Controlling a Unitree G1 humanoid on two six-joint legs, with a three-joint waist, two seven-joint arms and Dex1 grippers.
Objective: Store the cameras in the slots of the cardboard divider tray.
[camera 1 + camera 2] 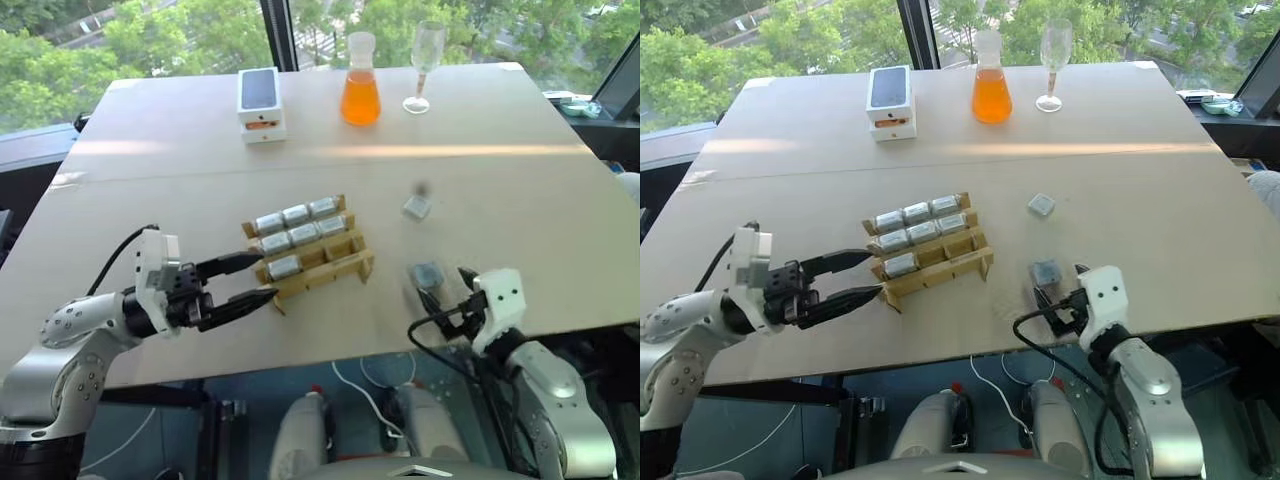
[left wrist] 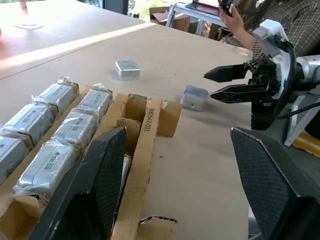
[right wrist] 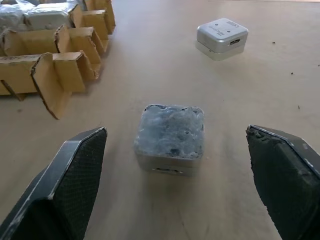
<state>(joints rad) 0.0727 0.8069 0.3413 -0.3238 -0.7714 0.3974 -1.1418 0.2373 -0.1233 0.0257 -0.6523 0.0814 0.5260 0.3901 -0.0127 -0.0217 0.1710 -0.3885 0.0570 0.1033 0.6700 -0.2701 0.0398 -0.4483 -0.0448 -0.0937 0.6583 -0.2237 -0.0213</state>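
Seven cameras (image 1: 297, 233) fill my tray (image 1: 340, 268) mid-tabletop; two slots remain for the near camera (image 3: 171, 136) between my open, empty right pincer (image 1: 447, 303), and the far camera (image 1: 417, 207).

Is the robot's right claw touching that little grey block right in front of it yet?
Apart. In the right wrist view the right gripper stands with jaws wide open, and bare table shows between each jaw and the camera lying between them.

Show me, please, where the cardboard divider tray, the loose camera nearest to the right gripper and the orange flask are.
cardboard divider tray (image 1: 330, 267): left eye view, bare front slots.
nearest loose camera (image 3: 171, 131): right wrist view, top face.
orange flask (image 1: 360, 98): left eye view, liquid-filled belly.
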